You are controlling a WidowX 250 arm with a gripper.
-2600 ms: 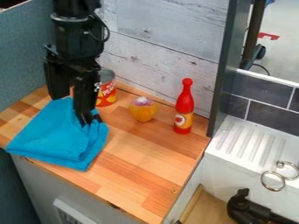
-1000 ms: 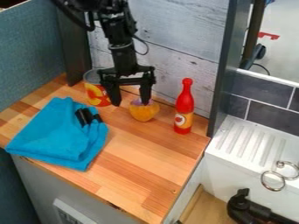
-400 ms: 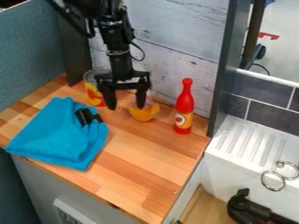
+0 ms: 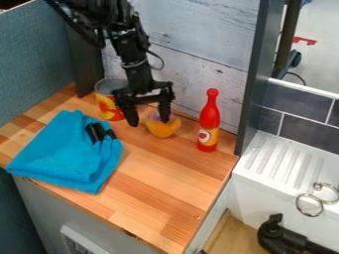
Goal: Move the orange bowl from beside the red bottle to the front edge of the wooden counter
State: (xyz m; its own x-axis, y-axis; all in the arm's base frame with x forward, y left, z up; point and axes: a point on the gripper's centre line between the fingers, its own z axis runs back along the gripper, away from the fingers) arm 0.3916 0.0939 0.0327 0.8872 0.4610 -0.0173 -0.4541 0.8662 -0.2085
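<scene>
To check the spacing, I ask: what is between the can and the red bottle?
Between the can and the red bottle is a small yellow toy with purple on top. The open claw hangs over that stretch too, as the camera view shows.

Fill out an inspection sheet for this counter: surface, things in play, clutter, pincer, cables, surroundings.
Surface: wood counter, striped, small dark mark near front edge.
Nearest thing: orange-yellow toy, purplish top, beside the pincer; contact unclear.
Clutter: folded blue cloth with black object on it; upright red bottle; can, partly hidden.
Pincer: open, above counter, nothing held.
Cables: black cable looping beside the arm.
Surroundings: plank wall behind; white ridged drainboard at picture's right.
</scene>
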